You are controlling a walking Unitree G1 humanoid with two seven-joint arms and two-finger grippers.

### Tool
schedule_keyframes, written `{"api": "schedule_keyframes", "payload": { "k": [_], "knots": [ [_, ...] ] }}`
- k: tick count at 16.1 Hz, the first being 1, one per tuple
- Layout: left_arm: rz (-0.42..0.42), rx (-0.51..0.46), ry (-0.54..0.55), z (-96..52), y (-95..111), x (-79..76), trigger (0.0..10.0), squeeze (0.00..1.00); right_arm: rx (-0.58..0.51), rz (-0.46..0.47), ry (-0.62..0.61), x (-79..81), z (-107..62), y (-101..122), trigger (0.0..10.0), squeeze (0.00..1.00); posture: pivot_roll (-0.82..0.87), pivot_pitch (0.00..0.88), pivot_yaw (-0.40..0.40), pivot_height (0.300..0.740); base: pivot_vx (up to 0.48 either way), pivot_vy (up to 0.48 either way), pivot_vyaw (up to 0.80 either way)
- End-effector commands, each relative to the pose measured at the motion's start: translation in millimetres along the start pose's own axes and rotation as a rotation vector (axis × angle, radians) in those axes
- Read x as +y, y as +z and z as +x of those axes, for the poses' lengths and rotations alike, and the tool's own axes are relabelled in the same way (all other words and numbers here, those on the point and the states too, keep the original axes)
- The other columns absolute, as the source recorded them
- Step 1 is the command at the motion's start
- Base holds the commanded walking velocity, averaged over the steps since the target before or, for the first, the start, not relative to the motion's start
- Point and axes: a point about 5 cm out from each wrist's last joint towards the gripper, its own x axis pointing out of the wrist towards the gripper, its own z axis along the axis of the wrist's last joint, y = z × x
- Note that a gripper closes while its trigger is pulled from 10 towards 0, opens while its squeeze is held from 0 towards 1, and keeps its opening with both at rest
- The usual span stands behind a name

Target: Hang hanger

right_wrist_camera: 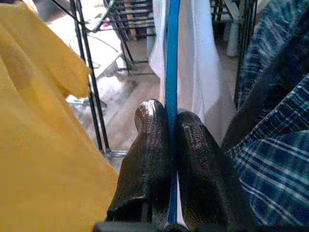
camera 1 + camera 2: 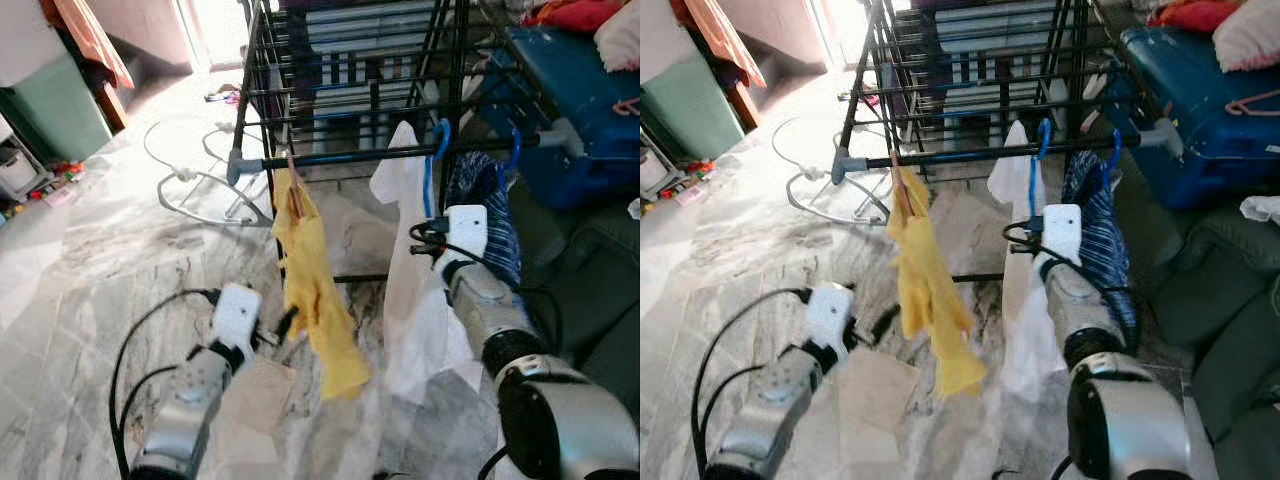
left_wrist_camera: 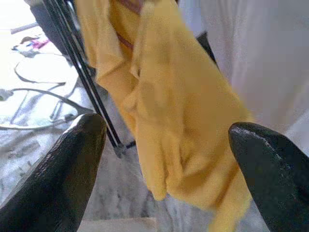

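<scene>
A black drying rack (image 2: 340, 157) stands ahead with a rail across its front. A yellow garment (image 2: 315, 290) hangs from that rail on a brown hanger. To its right, a blue hanger (image 1: 171, 48) carries a white garment (image 2: 415, 300), and its hook (image 2: 436, 140) curls over the rail. My right gripper (image 1: 170, 116) is shut on this hanger's blue stem, just below the rail. My left gripper (image 3: 169, 130) is open, low and close to the yellow garment's lower part, with nothing between its fingers. A blue plaid garment (image 2: 490, 215) hangs on another blue hanger further right.
A blue suitcase (image 2: 580, 110) lies at the right, with a dark sofa (image 2: 590, 290) below it. White wire hoops (image 2: 190, 180) lie on the marble floor left of the rack. A green cabinet (image 2: 55, 105) stands far left.
</scene>
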Motion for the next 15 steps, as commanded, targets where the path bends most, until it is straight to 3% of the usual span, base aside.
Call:
{"api": "schedule_keyframes", "payload": {
  "k": [1, 2, 4, 5, 6, 7, 8, 9, 13, 15],
  "knots": [
    [0.010, 0.001, 0.037, -0.8, -1, 7.2, 10.0, 0.00, -0.229, -0.021, 0.039, 11.0, 5.6, 47, 0.6, 0.00, -0.13, 0.017, 0.041, 0.740, 0.000, 0.000, 0.00],
    [0.009, -0.006, 0.041, 0.1, 0, 6.9, 10.0, 0.00, -0.268, -0.002, 0.051, 15.6, 3.9, 50, 1.3, 0.00, -0.13, 0.016, 0.040, 0.740, 0.000, 0.000, 0.00],
    [0.005, -0.005, 0.019, 0.2, 0, 1.0, 10.0, 0.00, -0.341, 0.029, 0.120, 30.5, -5.2, 52, 3.8, 0.00, -0.14, 0.014, 0.038, 0.740, 0.000, 0.000, 0.00],
    [0.002, -0.004, 0.012, 0.4, -1, -0.2, 10.0, 0.00, -0.349, 0.033, 0.133, 32.9, -6.8, 52, 3.8, 0.00, -0.14, 0.014, 0.038, 0.740, 0.000, 0.000, 0.00],
    [-0.020, -0.006, -0.025, 0.9, -2, -5.0, 10.0, 0.00, -0.357, 0.062, 0.173, 39.7, -12.1, 51, 5.5, 0.00, -0.15, 0.012, 0.038, 0.740, 0.000, 0.000, 0.00],
    [-0.038, -0.008, -0.048, 1.5, -3, -8.4, 10.0, 0.00, -0.353, 0.042, 0.204, 44.9, -19.2, 45, 8.8, 0.00, -0.16, 0.011, 0.033, 0.740, 0.000, 0.000, 0.00],
    [-0.036, -0.007, -0.047, 2.1, -3, -8.6, 10.0, 0.00, -0.328, 0.037, 0.187, 43.1, -22.0, 37, 9.1, 0.00, -0.16, 0.010, 0.031, 0.740, 0.000, 0.000, 0.00],
    [-0.034, -0.007, -0.047, 2.3, -3, -8.9, 10.0, 0.00, -0.318, 0.039, 0.178, 41.8, -23.8, 33, 9.9, 0.00, -0.16, 0.009, 0.030, 0.740, 0.000, 0.000, 0.00],
    [-0.030, -0.015, -0.023, 2.2, -3, -7.8, 10.0, 0.00, -0.299, -0.037, 0.148, 38.7, -39.1, 12, 10.0, 0.00, -0.16, 0.003, 0.026, 0.740, 0.000, 0.000, 0.00],
    [-0.013, -0.004, -0.022, 1.5, -6, -9.0, 10.0, 0.00, -0.230, -0.070, 0.128, 40.0, -56.0, -17, 10.0, 0.00, -0.16, 0.000, 0.025, 0.740, 0.000, 0.000, 0.00]
  ]
}}
